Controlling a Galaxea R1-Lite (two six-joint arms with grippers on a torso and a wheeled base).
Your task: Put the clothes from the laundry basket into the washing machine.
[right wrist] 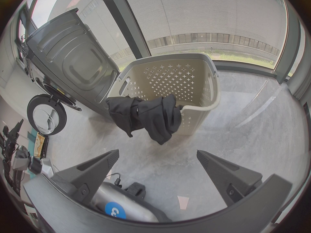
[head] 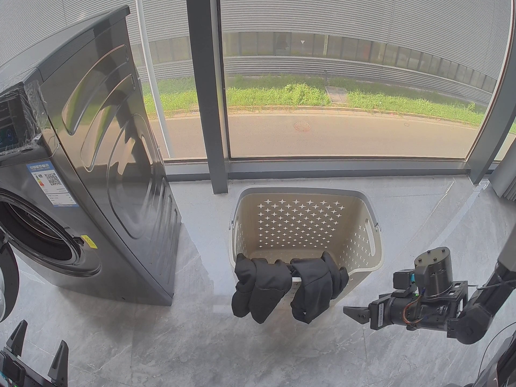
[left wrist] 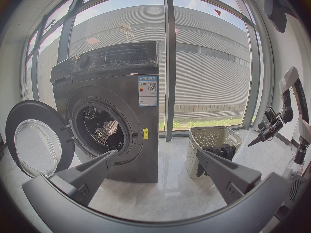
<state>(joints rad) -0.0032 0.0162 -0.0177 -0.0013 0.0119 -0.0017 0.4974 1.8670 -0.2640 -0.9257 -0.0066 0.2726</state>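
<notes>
The washing machine stands with its door open, ahead of the left gripper, whose jaws are spread wide and empty. Dark clothes hang over the laundry basket rim, near the right gripper and ahead of it. It is also wide open and empty. The pickup approach seems to be in hand. Next, this gripper must reach the draped cloth and pinch it.

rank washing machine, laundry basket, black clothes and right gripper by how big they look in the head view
1. washing machine
2. laundry basket
3. black clothes and right gripper look about alike; the gripper seems nearer the camera, so they are left unranked.
</notes>
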